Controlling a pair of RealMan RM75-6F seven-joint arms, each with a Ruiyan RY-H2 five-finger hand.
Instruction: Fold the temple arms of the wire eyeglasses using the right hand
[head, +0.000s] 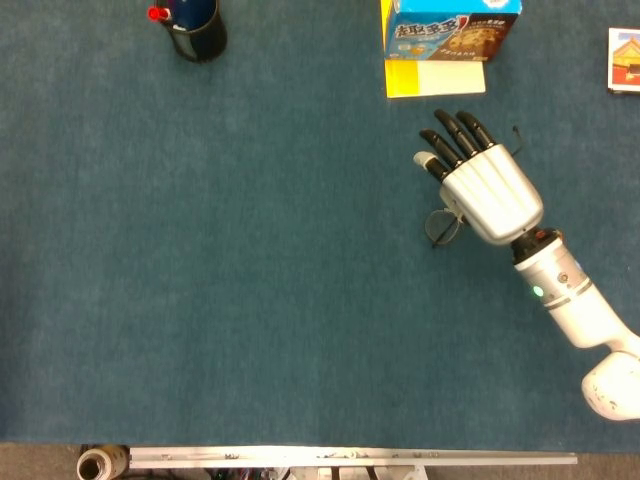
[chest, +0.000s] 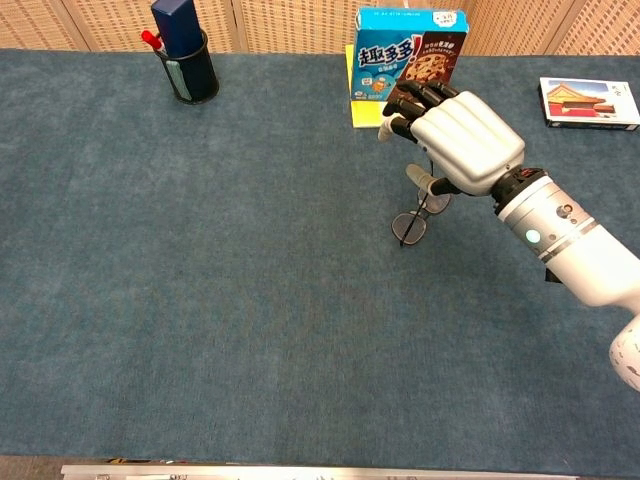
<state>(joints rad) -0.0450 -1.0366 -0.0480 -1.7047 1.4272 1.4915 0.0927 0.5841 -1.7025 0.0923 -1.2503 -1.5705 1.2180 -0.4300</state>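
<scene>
Chest view showed the right hand (chest: 455, 135), fingers spread (holding nothing), over the wire eyeglasses (chest: 418, 217), which a careless push could bend.

You have a table (head: 250, 300) covered edge to edge in dark blue-green carpet-like cloth. At its far left stands a black mesh pen holder (chest: 192, 70) with a red-capped marker and a dark blue block sticking up from it. Far and right of centre, a blue cookie box (chest: 410, 45) stands upright, with a yellow pad (head: 435, 78) lying flat at its foot. At the far right edge lies a small picture card (chest: 588, 102). The wire eyeglasses (chest: 412, 222) sit on the cloth right of centre, nearer you than the box, one lens showing plainly.
</scene>
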